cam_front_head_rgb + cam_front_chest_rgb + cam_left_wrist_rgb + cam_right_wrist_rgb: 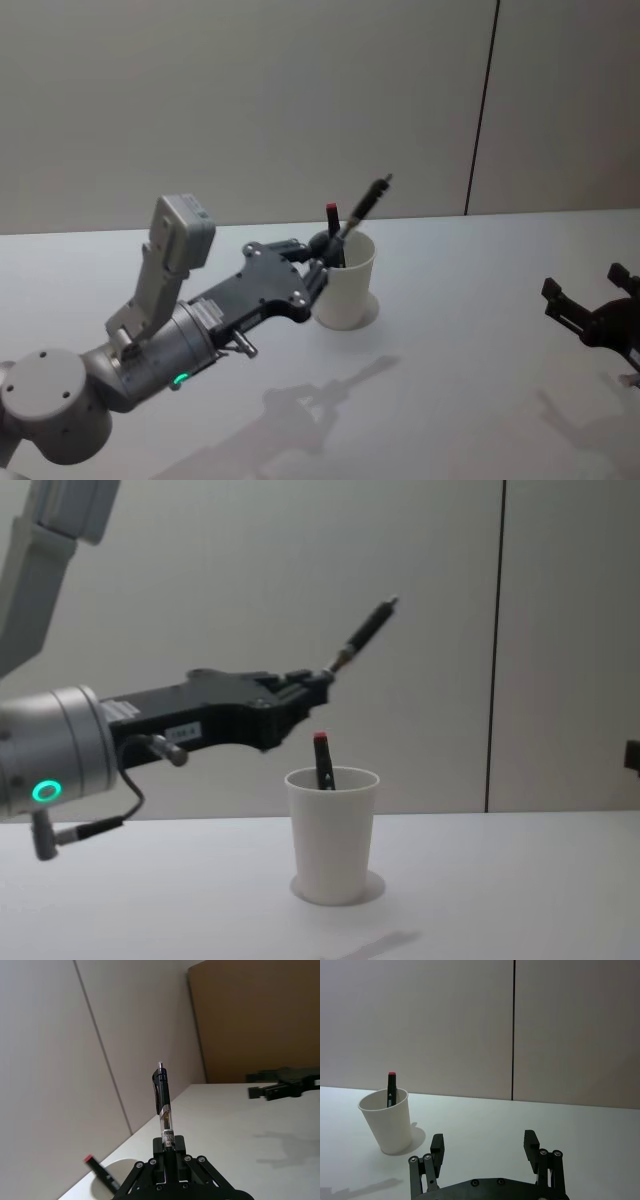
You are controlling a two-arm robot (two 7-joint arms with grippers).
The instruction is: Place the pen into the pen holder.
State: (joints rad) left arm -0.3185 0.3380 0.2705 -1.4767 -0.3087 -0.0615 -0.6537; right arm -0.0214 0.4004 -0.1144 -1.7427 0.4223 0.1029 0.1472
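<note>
The left gripper [318,685] reaches in from the left and hangs above the cup [332,840], slightly left of its mouth in the chest view. Its fingers are clamped on the lower end of the pen [365,635]. The pen slants up and to the right, its clip end high in the air, over the cup but well clear of the rim.

The step in hand looks like the drop into the cup. To do it well, the wrist should probably turn until the pen stands close to upright. The held end should then be centred over the mouth and brought down near or below the rim. Only then should the fingers let go. Released at the present slant, the pen would likely strike the rim, fall onto the table [480,330] or tip the light cup.

Around this, the table is bare apart from the cup, which stands near the middle, toward the far wall. The right gripper [585,283] waits low at the right side, well apart from the cup, with its fingers spread and nothing between them. It blocks nothing.

The one obstacle is a red-capped marker [322,755] already in the cup. It leans against the far-left part of the rim. The pen should therefore go down on the right, open side of the mouth.
</note>
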